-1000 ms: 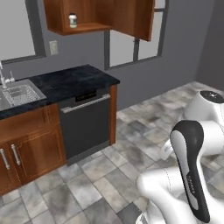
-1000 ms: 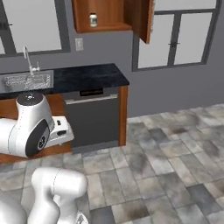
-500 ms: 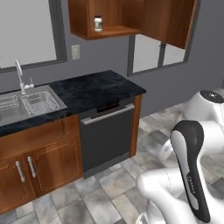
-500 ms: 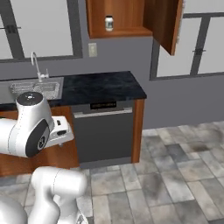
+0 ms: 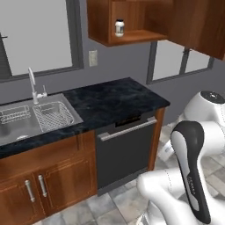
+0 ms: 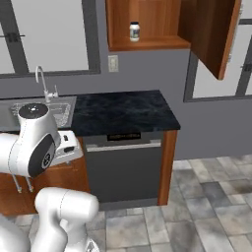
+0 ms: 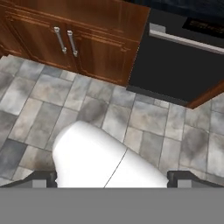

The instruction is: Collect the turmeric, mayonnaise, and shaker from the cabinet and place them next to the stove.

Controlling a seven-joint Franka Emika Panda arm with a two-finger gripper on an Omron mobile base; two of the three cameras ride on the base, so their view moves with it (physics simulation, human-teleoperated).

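The reddish-brown wooden wall cabinet [image 5: 132,22] [image 6: 147,22] hangs open high above the black speckled stone counter [image 5: 112,103] [image 6: 123,110], far above the hand. The black dishwasher front [image 5: 125,151] [image 6: 123,170] [image 7: 179,65] lies ahead of the fingers, beside wooden base cabinet doors with metal bar handles [image 7: 65,41]. The steel sink [image 5: 35,118] sits left. A small squat white jar with a dark lid [image 5: 119,27] [image 6: 134,31] stands on the cabinet shelf. The gripper [image 7: 111,177] points at grey floor tiles [image 7: 87,100], fingers spread wide and empty.

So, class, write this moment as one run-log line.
phase: approaching | cabinet: door open | mayonnaise: on shelf | tool: open, empty
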